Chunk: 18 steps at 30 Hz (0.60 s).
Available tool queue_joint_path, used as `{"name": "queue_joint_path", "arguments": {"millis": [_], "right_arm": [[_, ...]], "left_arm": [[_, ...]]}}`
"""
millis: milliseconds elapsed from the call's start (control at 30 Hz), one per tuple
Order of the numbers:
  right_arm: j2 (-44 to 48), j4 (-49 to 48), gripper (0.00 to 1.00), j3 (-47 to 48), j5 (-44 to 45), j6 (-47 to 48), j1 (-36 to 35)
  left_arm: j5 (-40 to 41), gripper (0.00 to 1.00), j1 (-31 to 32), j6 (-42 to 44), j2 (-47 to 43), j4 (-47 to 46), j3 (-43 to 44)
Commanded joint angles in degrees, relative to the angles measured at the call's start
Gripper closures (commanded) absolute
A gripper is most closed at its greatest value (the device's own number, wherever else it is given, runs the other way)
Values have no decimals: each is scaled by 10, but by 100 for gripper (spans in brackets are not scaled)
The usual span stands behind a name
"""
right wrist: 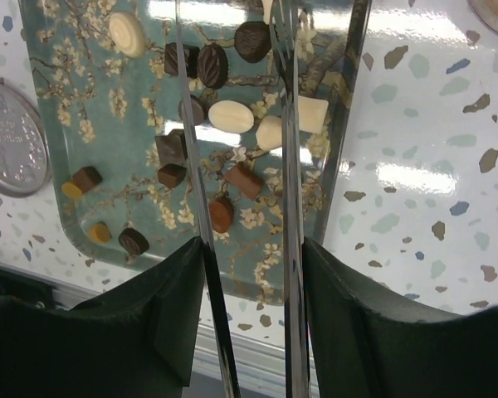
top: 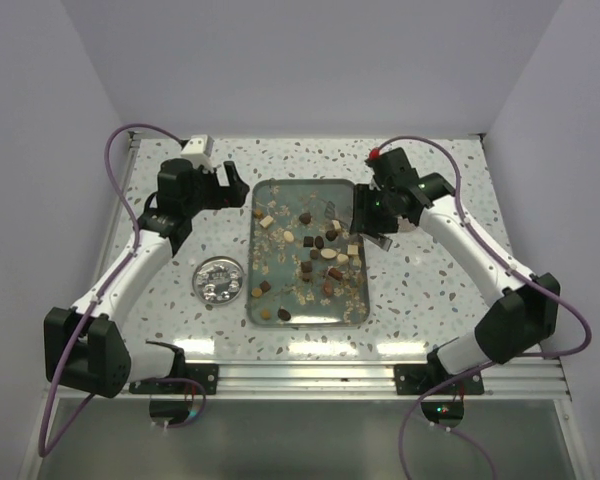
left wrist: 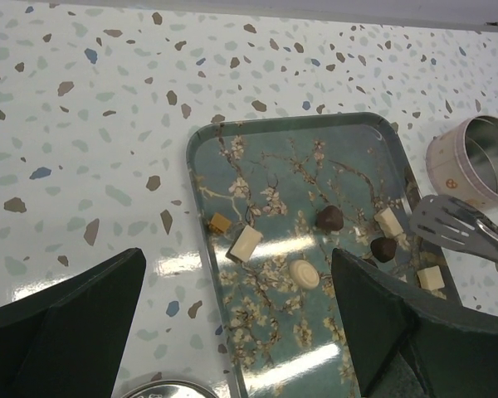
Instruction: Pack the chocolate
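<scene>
The chocolate [top: 320,250] lies spread out on a blue-green tray [top: 252,250] with a flower pattern, in the middle of the top picture. There are dark brown pieces and cream ones, and most sit in the upper and middle part of the tray. The tray is on a speckled table [top: 430,290]. The right gripper [right wrist: 251,245] comes in from the right side of the tray, and its pincer is squeezed onto a pair of metal tongs [right wrist: 289,166]. The tongs reach out over the candies near a cream oval [right wrist: 231,116]. The left gripper [top: 230,183] is by the upper left corner of the tray, and its pincer is wide apart with nothing in it. A round silver dish [top: 221,280] with shiny pieces sits just left of the tray. A round tin [left wrist: 473,162] stands by the tray's right edge.
</scene>
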State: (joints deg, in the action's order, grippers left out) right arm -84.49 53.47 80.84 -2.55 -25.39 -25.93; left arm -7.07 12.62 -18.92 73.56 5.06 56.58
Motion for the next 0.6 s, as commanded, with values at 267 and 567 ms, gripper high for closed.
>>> {"name": "queue_joint_path", "arguments": {"millis": [267,567], "right_arm": [[-117,-101,48,78,-26,49,-21],[-172,-88,48,112,-4,80,-55]], "left_arm": [[34,0,-2,1,-32,19,28],[42,0,-2,3,-34,27,28]]}}
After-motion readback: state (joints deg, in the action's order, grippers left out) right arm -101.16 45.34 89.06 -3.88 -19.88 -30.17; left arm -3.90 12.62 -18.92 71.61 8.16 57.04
